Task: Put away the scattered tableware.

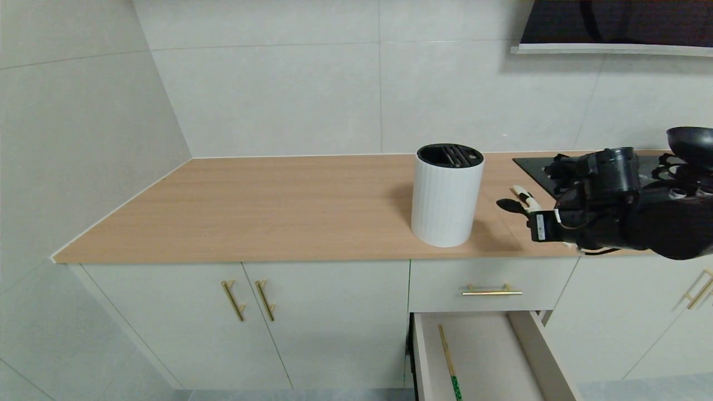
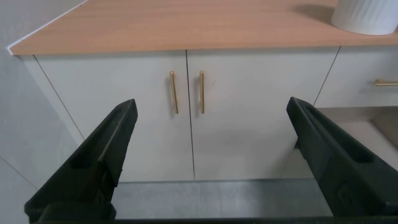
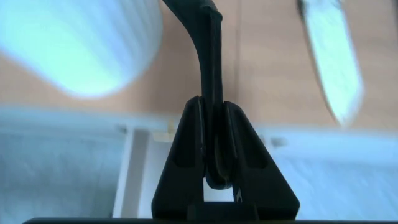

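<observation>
My right gripper [image 1: 539, 220] hangs over the counter's front edge, right of the white ribbed utensil holder [image 1: 447, 195]. It is shut on the handle of a black spoon [image 1: 508, 205], whose bowl points toward the holder. In the right wrist view the gripper [image 3: 214, 124] clamps the spoon's handle [image 3: 210, 56], with the holder [image 3: 81, 43] and a white knife [image 3: 329, 56] on the wood below. The knife [image 1: 525, 196] lies on the counter just behind the spoon. My left gripper [image 2: 211, 106] is open and holds nothing, low in front of the cabinet doors [image 2: 186, 106].
An open drawer [image 1: 523, 345] below the counter holds a chopstick with a green end [image 1: 447, 356]. A black cooktop [image 1: 535, 164] with a dark pan [image 1: 690, 139] sits at the right. A wide stretch of wooden counter [image 1: 267, 206] lies left of the holder.
</observation>
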### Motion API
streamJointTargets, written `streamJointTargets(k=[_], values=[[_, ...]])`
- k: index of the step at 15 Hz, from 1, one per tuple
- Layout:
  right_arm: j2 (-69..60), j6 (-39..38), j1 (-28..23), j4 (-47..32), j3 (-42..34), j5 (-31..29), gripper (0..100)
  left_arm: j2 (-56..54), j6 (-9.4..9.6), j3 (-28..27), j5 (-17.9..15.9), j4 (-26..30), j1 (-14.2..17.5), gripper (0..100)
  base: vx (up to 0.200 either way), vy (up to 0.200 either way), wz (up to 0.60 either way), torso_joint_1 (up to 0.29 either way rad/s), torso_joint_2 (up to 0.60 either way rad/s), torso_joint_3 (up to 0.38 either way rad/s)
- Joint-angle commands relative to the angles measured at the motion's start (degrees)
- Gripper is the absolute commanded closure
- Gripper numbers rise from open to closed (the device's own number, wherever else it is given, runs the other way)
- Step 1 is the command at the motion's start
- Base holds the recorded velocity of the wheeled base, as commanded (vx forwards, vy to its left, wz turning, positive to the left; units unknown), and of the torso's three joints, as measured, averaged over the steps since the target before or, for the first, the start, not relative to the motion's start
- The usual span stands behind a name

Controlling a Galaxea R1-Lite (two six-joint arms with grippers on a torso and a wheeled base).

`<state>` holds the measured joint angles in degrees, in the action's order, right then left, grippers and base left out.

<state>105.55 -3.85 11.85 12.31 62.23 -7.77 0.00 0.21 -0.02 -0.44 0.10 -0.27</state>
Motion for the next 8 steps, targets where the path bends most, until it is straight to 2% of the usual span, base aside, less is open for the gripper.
streamJointTargets(k=[1,3,5,8], values=[[-12.2,-1.9,3.5,-5.3,-7.2,-2.9,100,0.0,-0.03,0.0,0.0,0.0,0.0,0,0.000,0.000,0.00,0.000,0.00,0.000],[-16.6,-5.5,5.0,-12.0,-9.9,-2.9,100,0.0,-0.03,0.0,0.0,0.0,0.0,0,0.000,0.000,0.00,0.000,0.00,0.000],[-18.0,-6.0,5.0,-12.7,-14.2,-2.0,100,0.0,0.06,0.0,0.0,0.0,0.0,0,0.000,0.000,0.00,0.000,0.00,0.000],[-15.4,-6.0,5.1,-11.5,-14.9,-1.7,100,0.0,-0.03,0.0,0.0,0.0,0.0,0,0.000,0.000,0.00,0.000,0.00,0.000]])
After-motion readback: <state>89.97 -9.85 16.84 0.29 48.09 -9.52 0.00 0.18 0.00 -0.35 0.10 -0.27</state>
